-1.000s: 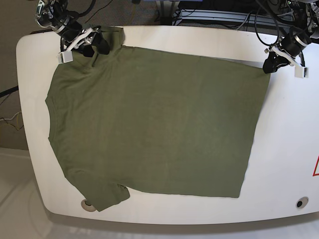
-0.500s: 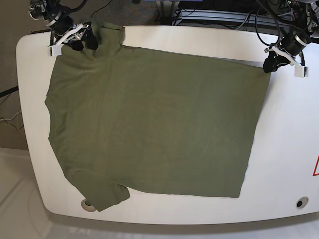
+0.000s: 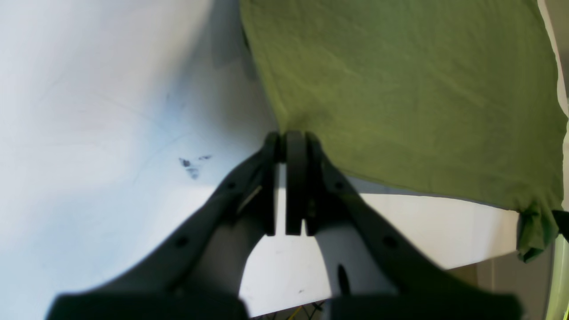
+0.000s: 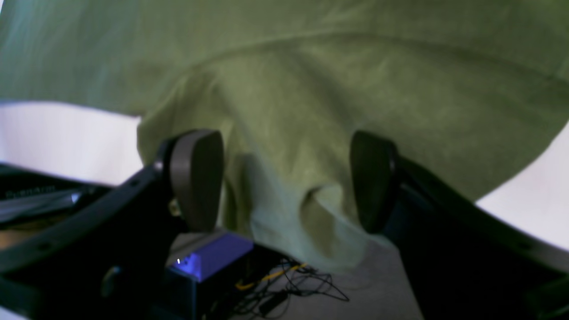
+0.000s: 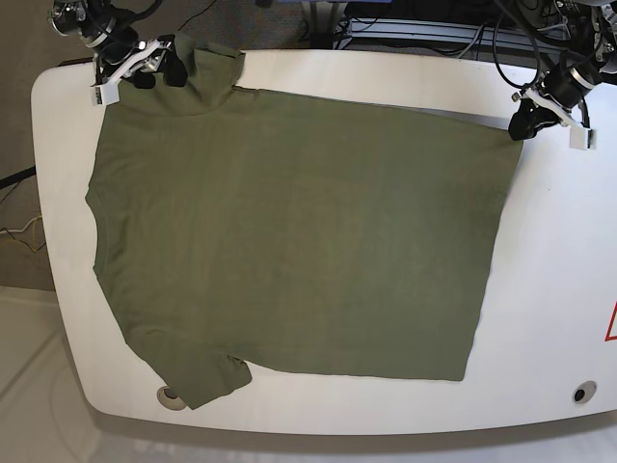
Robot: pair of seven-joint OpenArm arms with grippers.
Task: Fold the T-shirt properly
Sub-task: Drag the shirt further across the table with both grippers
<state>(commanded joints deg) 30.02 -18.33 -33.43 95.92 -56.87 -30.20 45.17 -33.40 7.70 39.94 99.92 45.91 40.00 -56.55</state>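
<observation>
Item: plain olive-green short-sleeved cotton T-shirt (image 5: 289, 231), lying spread flat across a white rounded-corner desk (image 5: 559, 270). It covered most of the desk surface. One short sleeve lay at the desk's near edge in the base view; the other sleeve reached the far edge and drooped over it.

Left claw (image 3: 291, 142): black fingers, pressed together and clenched on the hem corner of the T-shirt at the far edge of the desk; a small pucker of cloth gathered at the pinch. In the base view this claw (image 5: 525, 121) sat at the shirt's upper right corner.

Right claw (image 4: 284, 178): black, with oval pads (image 4: 198, 178), released and spread wide. It stood at the far sleeve, whose cloth hung in soft folds over the desk edge between the pads, touching neither one that could be seen. In the base view it (image 5: 145, 72) sat at the upper left corner.

Below the desk edge: a small box with a violet top (image 4: 213, 258) and loose thin cables (image 4: 289, 284) on the floor.
</observation>
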